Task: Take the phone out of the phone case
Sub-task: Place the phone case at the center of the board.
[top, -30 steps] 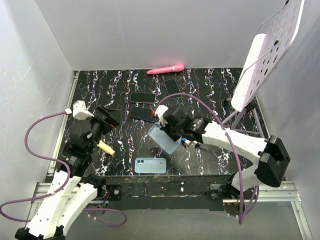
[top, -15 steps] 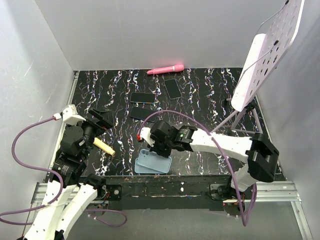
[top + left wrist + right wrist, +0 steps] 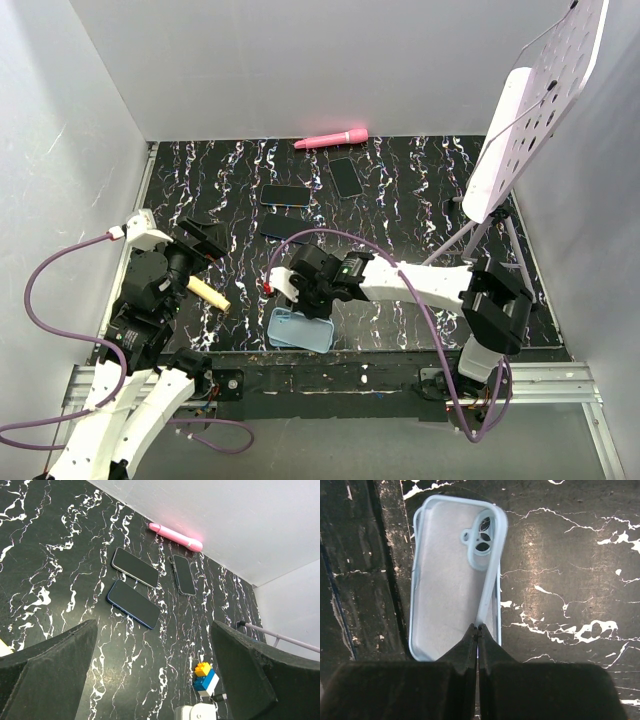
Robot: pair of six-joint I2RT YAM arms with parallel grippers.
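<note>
The light blue phone case (image 3: 300,328) lies inside-up at the table's front edge, its camera cutout (image 3: 482,537) pointing away from my right wrist. My right gripper (image 3: 478,626) is shut on the case's long side rim (image 3: 490,580) and tilts down over it (image 3: 305,298). A thin pale blue edge (image 3: 498,617) shows beneath the case; this is another phone case, otherwise hidden. My left gripper (image 3: 155,680) hangs open and empty above the left of the table (image 3: 200,240), well away from the case.
Three dark phones (image 3: 286,195) (image 3: 345,177) (image 3: 285,228) lie face-up at the back. A pink flashlight (image 3: 330,138) rests against the back wall. A tan stick (image 3: 210,295) lies front left. A brick stack (image 3: 206,677) sits under my right arm. A white perforated panel (image 3: 530,110) stands right.
My right gripper carried the case left and down toward the front edge, setting it over another light blue phone case that lay there. The left arm drew back slightly, still open.
</note>
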